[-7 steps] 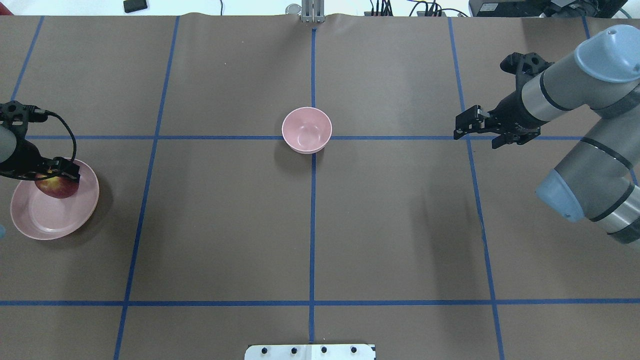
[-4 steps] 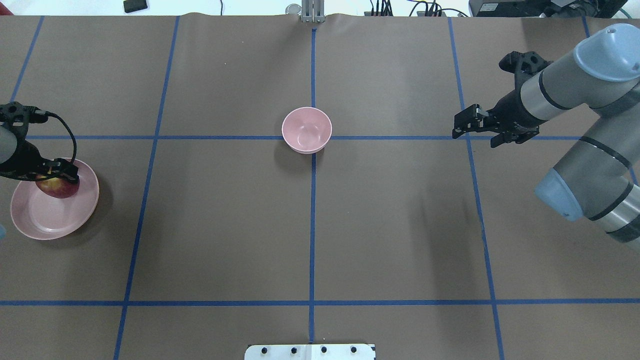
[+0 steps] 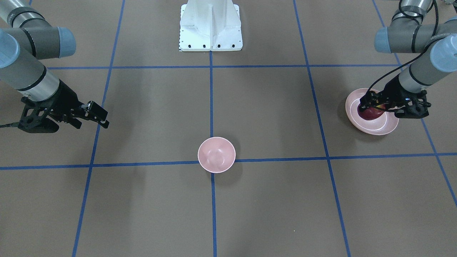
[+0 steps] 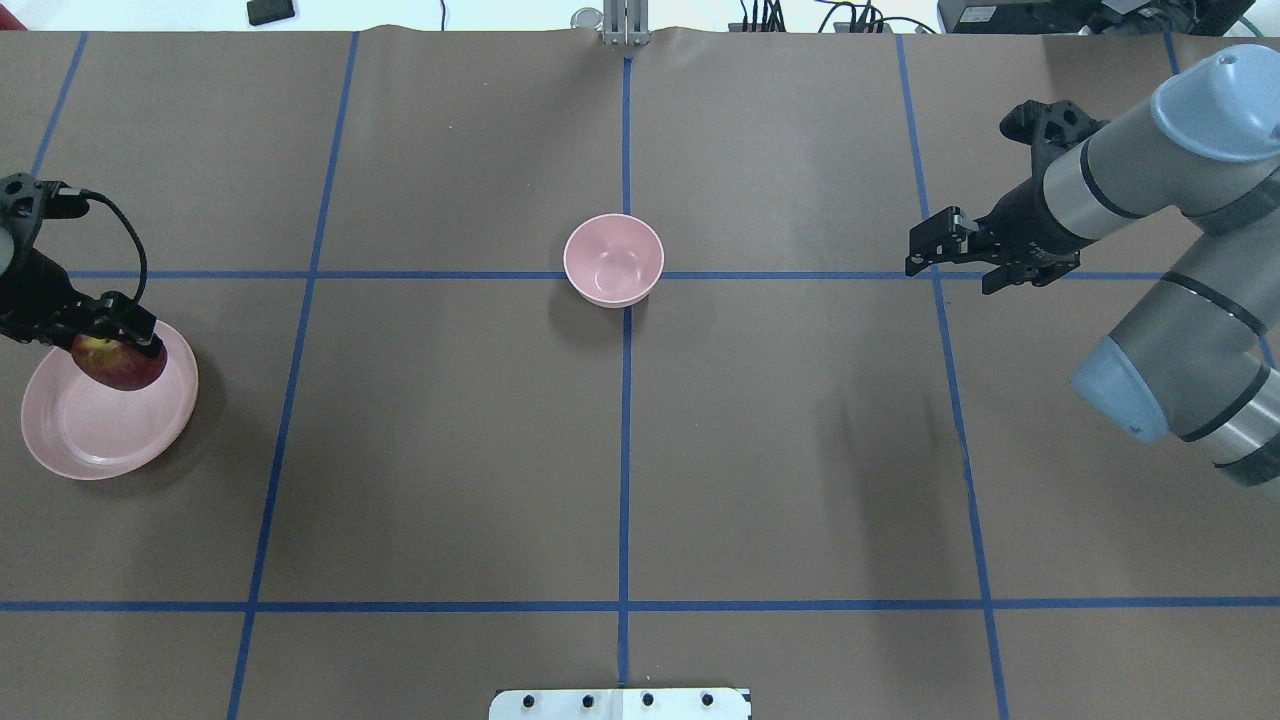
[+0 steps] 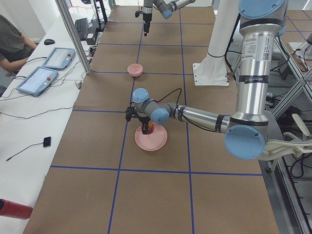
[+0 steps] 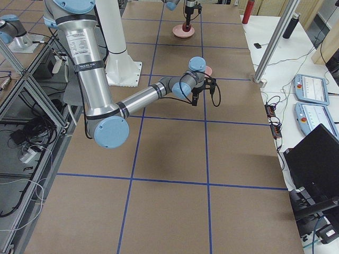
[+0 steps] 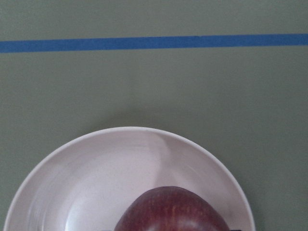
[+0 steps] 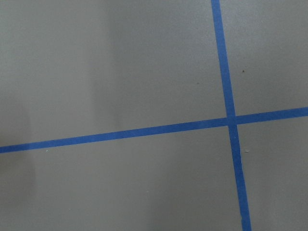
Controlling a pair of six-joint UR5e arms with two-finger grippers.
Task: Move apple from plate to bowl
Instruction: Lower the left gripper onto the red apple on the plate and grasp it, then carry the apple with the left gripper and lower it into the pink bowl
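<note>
Shows the near, large right arm (image 6: 143,98) reaching from the white base (image 6: 121,66) across the brown desk (image 6: 175,185), right hand (image 6: 194,102) pointing down above it, close to a blue tape line (image 6: 175,118). Just behind the wrist, a sliver of the pink bowl (image 6: 208,70). At the far end, small left hand (image 6: 187,22) upright over the pink plate (image 6: 185,35), dark red apple (image 6: 186,27) directly under it. Beside the desk, two control pendants (image 6: 312,87), a laptop (image 6: 317,159) and a metal post (image 6: 271,45)
</note>
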